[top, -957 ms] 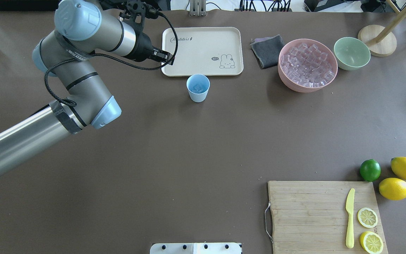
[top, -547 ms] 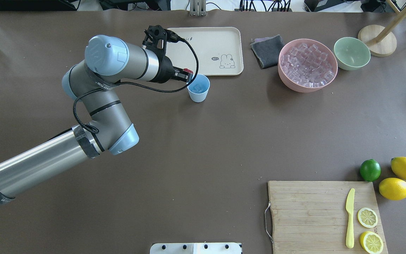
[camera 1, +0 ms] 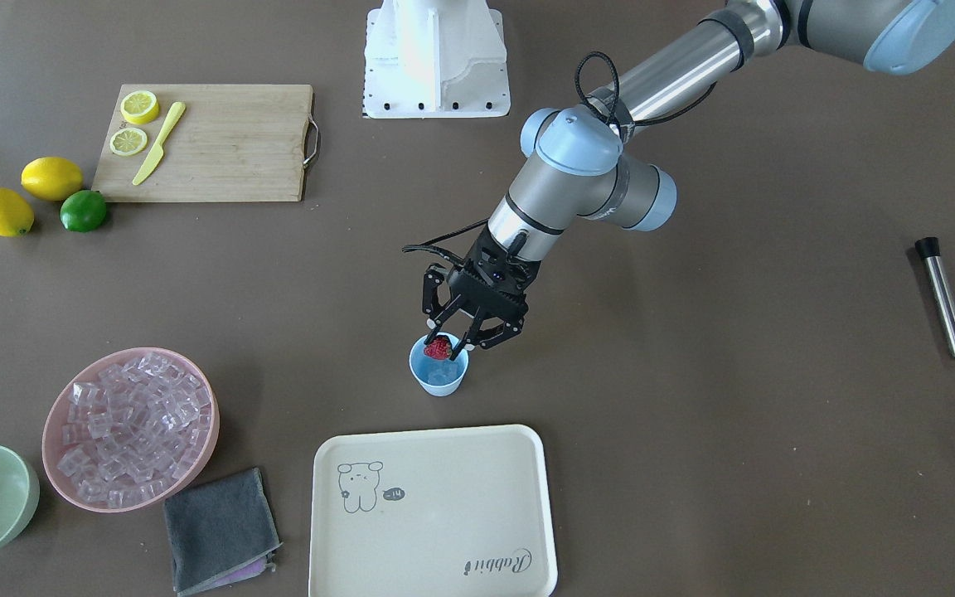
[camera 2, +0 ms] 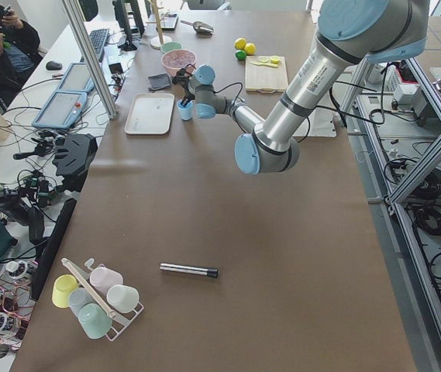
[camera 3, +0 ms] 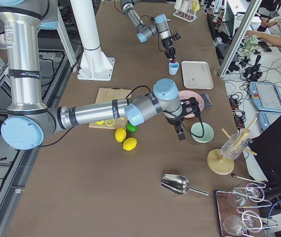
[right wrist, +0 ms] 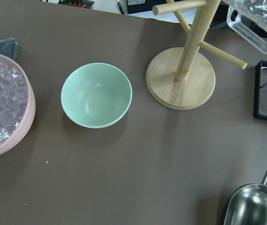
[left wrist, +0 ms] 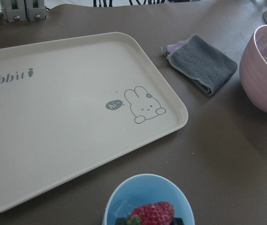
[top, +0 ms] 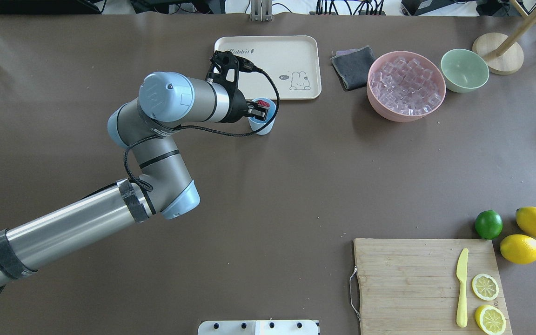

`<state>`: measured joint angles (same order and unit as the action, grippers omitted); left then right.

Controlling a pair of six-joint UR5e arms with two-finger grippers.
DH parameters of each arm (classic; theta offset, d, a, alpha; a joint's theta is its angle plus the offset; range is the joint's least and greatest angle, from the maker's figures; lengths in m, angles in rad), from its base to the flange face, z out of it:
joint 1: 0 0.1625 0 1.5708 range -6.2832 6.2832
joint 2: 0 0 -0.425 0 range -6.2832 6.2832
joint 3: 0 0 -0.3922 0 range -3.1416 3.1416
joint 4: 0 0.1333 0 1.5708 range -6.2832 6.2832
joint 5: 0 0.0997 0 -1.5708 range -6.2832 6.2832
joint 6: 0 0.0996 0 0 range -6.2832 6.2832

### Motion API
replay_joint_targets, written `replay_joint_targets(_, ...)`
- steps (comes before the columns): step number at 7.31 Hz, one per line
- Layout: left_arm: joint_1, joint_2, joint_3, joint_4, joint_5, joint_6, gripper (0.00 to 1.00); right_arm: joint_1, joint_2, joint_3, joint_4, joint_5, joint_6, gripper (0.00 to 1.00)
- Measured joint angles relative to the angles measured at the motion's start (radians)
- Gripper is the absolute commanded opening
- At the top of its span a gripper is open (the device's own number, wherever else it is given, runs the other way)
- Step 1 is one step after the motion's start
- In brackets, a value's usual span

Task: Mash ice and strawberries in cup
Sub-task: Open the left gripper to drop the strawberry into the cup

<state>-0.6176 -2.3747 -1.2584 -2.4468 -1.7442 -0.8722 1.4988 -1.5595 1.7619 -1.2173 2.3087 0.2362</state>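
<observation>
Left gripper (camera 1: 448, 342), fingers clamped on the strawberry (camera 1: 438, 348), hangs at the blue cup's (camera 1: 444, 386) mouth, berry seemingly level with the rim, over ice cubes (camera 1: 443, 375); cup near the cream tray's (camera 1: 432, 514) robot-side edge, bare tabletop (camera 1: 693, 414) otherwise; right gripper's (camera 3: 180, 134) fingers: cannot tell.

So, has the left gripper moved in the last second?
Yes. The left gripper went from the tray's left edge rightward to above the cup.

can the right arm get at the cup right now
Probably not from above: the left tool holds the strawberry right over the cup, covering its mouth. Only the cup's side toward the pink bowl looks free.
</observation>
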Motion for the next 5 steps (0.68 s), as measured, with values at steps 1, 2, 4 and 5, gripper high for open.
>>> replay_joint_targets(1,0.005,-0.011,0.011,-0.001,0.008,0.0,0.68,0.002,-0.006,0.0,0.001,0.0,0.0,1.0)
replay_joint_targets(2,0.005,-0.017,0.017,-0.001,0.014,0.001,0.79,0.004,-0.011,0.001,0.002,0.0,-0.001,1.0)
replay_joint_targets(4,-0.013,-0.019,0.021,-0.001,0.016,0.007,0.83,0.004,-0.012,0.001,0.002,0.0,-0.001,1.0)
replay_joint_targets(5,-0.031,-0.02,0.021,-0.001,0.012,0.008,0.83,0.003,-0.009,0.001,0.001,0.0,-0.002,1.0)
